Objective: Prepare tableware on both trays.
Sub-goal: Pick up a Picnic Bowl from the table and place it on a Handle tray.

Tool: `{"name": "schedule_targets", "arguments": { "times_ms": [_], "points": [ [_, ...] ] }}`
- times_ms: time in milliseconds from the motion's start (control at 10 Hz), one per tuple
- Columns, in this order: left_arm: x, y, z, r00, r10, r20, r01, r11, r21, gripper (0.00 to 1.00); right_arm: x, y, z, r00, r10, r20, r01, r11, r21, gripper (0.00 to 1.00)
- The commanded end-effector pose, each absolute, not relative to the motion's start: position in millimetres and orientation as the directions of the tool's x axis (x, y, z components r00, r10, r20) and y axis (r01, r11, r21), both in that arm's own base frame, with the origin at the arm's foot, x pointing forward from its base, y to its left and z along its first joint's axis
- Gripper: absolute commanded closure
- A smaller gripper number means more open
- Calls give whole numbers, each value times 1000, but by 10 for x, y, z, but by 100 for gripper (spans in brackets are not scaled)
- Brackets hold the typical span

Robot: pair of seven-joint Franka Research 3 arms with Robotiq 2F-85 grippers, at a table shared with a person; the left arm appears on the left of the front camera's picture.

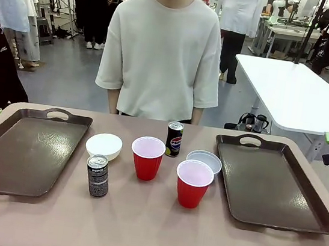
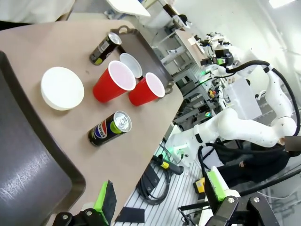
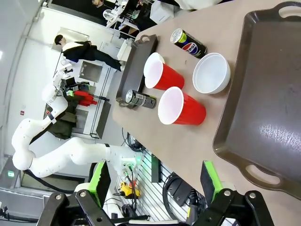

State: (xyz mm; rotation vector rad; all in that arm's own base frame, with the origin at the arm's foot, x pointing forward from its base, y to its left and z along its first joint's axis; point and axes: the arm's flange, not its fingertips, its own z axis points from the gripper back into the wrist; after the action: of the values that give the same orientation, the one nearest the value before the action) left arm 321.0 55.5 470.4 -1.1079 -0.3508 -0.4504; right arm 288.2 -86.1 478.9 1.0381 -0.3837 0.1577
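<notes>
Bowls (image 1: 104,145), cans (image 1: 97,176) bunched round red cups (image 1: 147,157) on desk (image 1: 150,230), likely staged for sharing; trays (image 1: 27,153) bare flanking cups; left claw (image 2: 160,195), right claw (image 3: 155,181) released.

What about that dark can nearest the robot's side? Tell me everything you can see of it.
The near can is slim, metal-looking, dark grey-black with white Pepsi lettering up its side and a round logo facing the left tray. Its top is silver. It stands upright on the tan table, just in front of a white bowl, touching nothing else.
</notes>
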Motion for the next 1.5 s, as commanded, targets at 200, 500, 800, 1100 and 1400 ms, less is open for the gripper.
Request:
{"name": "schedule_targets", "arguments": {
  "times_ms": [200, 500, 800, 1100, 1400],
  "points": [
    [3234, 568, 4703, 843, -170, 511, 536, 353, -767, 0, 2922, -863, 4773, 914, -51, 402, -329, 485, 810, 0],
    [3234, 568, 4703, 843, -170, 511, 536, 353, -767, 0, 2922, -863, 4773, 914, -51, 402, -329, 485, 810, 0],
    [3234, 568, 4703, 843, -170, 511, 536, 353, -767, 0, 2922, -863, 4773, 914, -51, 402, -329, 485, 810, 0],
    [3206, 554, 4706, 857, -175, 485, 513, 374, -772, 0, 2922, -863, 4773, 914, -51, 402, -329, 485, 810, 0],
    [3493, -88, 4972, 850, -352, 393, 523, 656, -544, 0, 2922, -863, 4773, 914, -51, 402, -329, 485, 810, 0]
  ]
}}
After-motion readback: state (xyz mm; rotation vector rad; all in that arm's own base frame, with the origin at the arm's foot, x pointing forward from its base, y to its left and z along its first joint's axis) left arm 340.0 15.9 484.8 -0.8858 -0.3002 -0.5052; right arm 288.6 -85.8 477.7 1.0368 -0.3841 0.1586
